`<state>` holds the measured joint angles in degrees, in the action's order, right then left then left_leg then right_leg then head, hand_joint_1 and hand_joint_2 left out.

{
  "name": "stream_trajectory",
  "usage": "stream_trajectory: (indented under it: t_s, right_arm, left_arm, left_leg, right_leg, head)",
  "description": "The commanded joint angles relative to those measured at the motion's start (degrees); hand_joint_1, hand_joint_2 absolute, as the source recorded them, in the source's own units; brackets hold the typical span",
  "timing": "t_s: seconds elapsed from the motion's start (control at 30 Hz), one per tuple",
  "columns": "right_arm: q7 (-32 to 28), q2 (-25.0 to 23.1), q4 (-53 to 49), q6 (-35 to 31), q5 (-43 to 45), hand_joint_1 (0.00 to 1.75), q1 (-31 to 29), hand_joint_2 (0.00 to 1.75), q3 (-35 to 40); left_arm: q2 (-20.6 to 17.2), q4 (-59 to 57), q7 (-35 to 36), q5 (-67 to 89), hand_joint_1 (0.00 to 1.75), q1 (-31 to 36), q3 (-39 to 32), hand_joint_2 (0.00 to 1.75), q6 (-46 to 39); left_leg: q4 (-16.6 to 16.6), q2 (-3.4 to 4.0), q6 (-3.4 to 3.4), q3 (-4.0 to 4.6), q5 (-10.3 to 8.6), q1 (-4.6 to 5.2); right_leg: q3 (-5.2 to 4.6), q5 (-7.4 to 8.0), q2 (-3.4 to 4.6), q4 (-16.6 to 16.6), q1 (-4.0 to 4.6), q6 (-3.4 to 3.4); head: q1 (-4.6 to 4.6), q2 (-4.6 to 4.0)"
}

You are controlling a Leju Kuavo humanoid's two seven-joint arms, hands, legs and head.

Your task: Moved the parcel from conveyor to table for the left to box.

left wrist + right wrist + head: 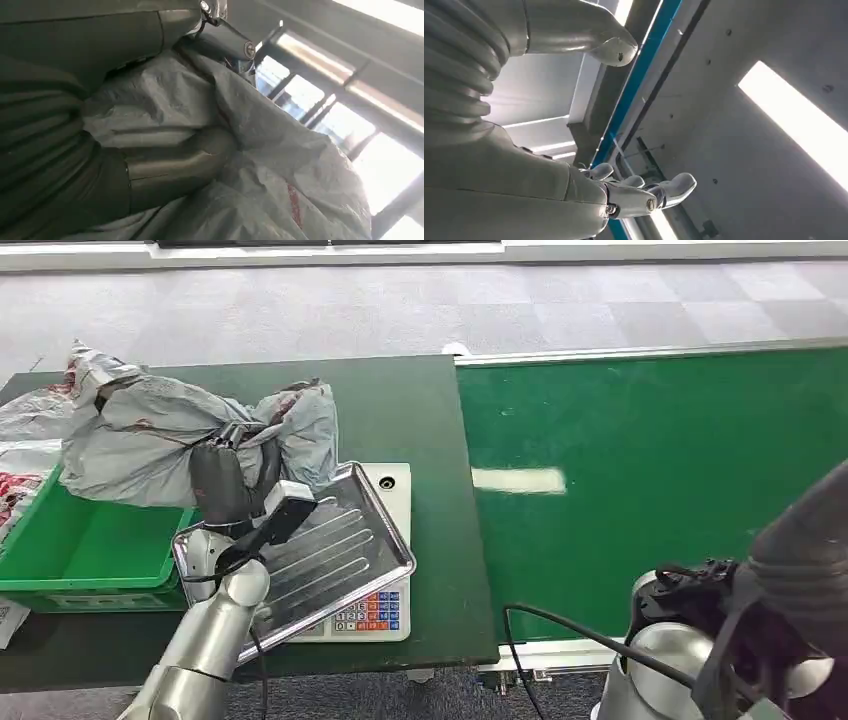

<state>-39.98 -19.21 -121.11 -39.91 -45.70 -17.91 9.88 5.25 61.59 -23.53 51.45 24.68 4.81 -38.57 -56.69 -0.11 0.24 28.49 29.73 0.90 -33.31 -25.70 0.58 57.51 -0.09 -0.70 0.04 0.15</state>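
Table (dark green) bears scale, bin.

The parcel is grey with red marks, held above a bright green bin. The desk is dark green, the conveyor brighter green. The scale has orange and blue keys.

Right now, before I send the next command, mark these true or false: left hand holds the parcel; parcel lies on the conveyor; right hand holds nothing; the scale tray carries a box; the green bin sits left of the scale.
1. The left hand holds the grey parcel: true.
2. The parcel lies on the conveyor belt: false, it is held above the green bin.
3. The right hand holds nothing: true.
4. The scale's metal tray carries a box: false, no box is on it.
5. The green bin sits left of the scale: true.
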Motion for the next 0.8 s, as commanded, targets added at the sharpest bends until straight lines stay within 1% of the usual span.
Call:
stream_trajectory:
  t_s: [0.03,0.1,0.13,0.27,0.5,0.6,0.63,0.67,0.7,0.77,0.8]
  right_arm:
    - [-0.02,-0.79,2.80,-0.09,0.88,0.00,4.07,1.75,-0.42]
    - [-0.02,-0.79,2.87,-0.09,1.02,0.00,4.20,1.75,-0.43]
    - [-0.02,-0.79,2.94,-0.09,1.15,0.00,4.24,1.75,-0.58]
    - [-0.02,-0.79,3.04,-0.09,1.44,0.00,4.41,1.75,-0.88]
    - [-0.02,-0.79,3.04,-0.09,1.45,0.00,4.51,1.75,-0.96]
    - [-0.02,-0.79,3.15,-0.09,1.69,0.00,4.88,1.75,-1.35]
    - [-0.02,-0.79,3.00,-0.09,1.83,0.00,5.02,1.75,-1.47]
    - [-0.02,-0.79,2.90,-0.09,1.93,0.00,5.11,1.75,-1.50]
    - [-0.02,-0.79,2.83,-0.09,1.98,0.00,5.12,1.75,-1.55]
    - [-0.02,-0.79,2.72,-0.09,2.12,0.00,5.12,1.75,-1.79]
    - [-0.02,-0.79,2.70,-0.09,2.16,0.00,5.14,1.75,-1.84]
  left_arm:
    - [-2.65,-7.09,11.09,15.81,1.75,10.13,-7.77,1.75,-1.43]
    - [-2.96,-11.45,12.67,18.05,1.75,13.89,-8.25,1.75,-1.43]
    - [-3.13,-15.39,13.80,19.78,1.75,16.82,-8.40,1.75,-1.43]
    - [-3.48,-22.67,16.66,23.37,1.75,22.96,-7.50,1.75,-0.81]
    - [-3.42,-23.82,17.43,24.25,1.75,23.65,-7.24,1.75,-1.14]
    - [-3.70,-29.15,21.45,28.62,1.75,28.04,-5.89,1.75,-1.04]
    - [-3.77,-31.83,23.94,30.87,1.75,30.07,-5.21,1.75,-0.47]
    - [-3.91,-33.67,26.30,33.12,1.75,31.89,-4.39,1.75,0.74]
    - [-3.97,-34.71,27.43,34.11,1.75,32.87,-4.03,1.75,1.67]
    - [-3.74,-38.26,32.76,37.53,1.75,36.15,-2.98,1.75,5.39]
    - [-3.71,-38.88,34.09,38.27,1.75,36.76,-2.77,1.75,6.00]
  left_leg:
    - [0.01,-0.09,-0.13,0.05,-0.05,-0.12]
    - [0.02,-0.13,-0.14,0.04,-0.07,-0.12]
    - [0.01,-0.09,-0.12,0.00,-0.05,-0.09]
    - [0.00,-0.29,-0.18,0.07,-0.12,-0.14]
    - [0.06,-0.10,-0.15,-0.01,-0.10,-0.09]
    - [0.01,-0.18,-0.17,0.04,-0.11,-0.12]
    - [-0.06,-0.18,-0.14,0.07,-0.09,-0.12]
    - [-0.02,-0.27,-0.20,0.11,-0.14,-0.15]
    - [-0.06,-0.25,-0.17,0.13,-0.12,-0.14]
    - [-0.08,-0.30,-0.20,0.20,-0.14,-0.16]
    - [-0.10,-0.28,-0.17,0.18,-0.12,-0.14]
  right_leg:
    - [0.01,0.06,-0.12,-0.08,0.11,0.00]
    - [0.04,0.05,-0.15,-0.09,0.11,0.00]
    - [0.05,0.04,-0.12,-0.06,0.09,0.00]
    - [0.06,0.07,-0.33,-0.10,0.13,-0.02]
    - [0.07,0.08,-0.11,-0.10,0.08,-0.02]
    - [0.05,0.07,-0.21,-0.09,0.11,-0.02]
    - [0.02,0.05,-0.20,-0.04,0.11,-0.04]
    - [0.01,0.08,-0.31,-0.10,0.14,-0.02]
    - [-0.02,0.07,-0.27,-0.06,0.13,-0.03]
    - [-0.05,0.09,-0.34,-0.06,0.16,-0.02]
    - [-0.05,0.07,-0.30,-0.04,0.14,-0.03]
  head:
    - [0.00,0.00]
    - [0.00,0.00]
    - [-0.02,0.00]
    - [-0.02,0.00]
    - [-0.02,0.00]
    - [0.00,0.00]
    - [0.00,0.00]
    - [0.00,0.00]
    - [0.00,0.00]
    - [-0.02,0.00]
    - [0.00,0.00]
